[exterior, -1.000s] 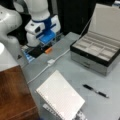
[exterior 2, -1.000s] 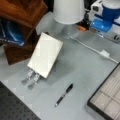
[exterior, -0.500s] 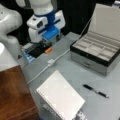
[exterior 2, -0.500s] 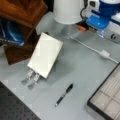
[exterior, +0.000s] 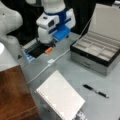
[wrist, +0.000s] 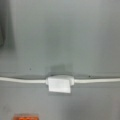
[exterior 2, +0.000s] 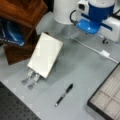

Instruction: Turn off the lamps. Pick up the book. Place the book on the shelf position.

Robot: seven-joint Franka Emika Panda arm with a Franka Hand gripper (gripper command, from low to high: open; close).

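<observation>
The book point(exterior: 60, 96) is a white spiral notebook that leans tilted on a silver stand point(exterior 2: 30, 78); it also shows as the book point(exterior 2: 45, 57) in both front views. The shelf position point(exterior: 13, 95) is the dark reddish-brown wooden block to the book's left, apart from it. My gripper point(exterior: 48, 46) hangs at a front view's top over a white cable. The cable's white inline switch point(wrist: 59, 84) lies just below it on the table, and nothing is held. No fingers show in the wrist view. A white lamp is in view at the top of a front view.
A black pen point(exterior: 96, 91) lies to the right of the book. An open grey compartmented case point(exterior: 95, 53) stands at the right. A dark strip with an orange part point(exterior: 48, 50) sits under the gripper. The white cable point(exterior 2: 87, 46) runs across the table.
The gripper has shifted a little to the right above the cable and switch. The book, pen and case have not moved.
</observation>
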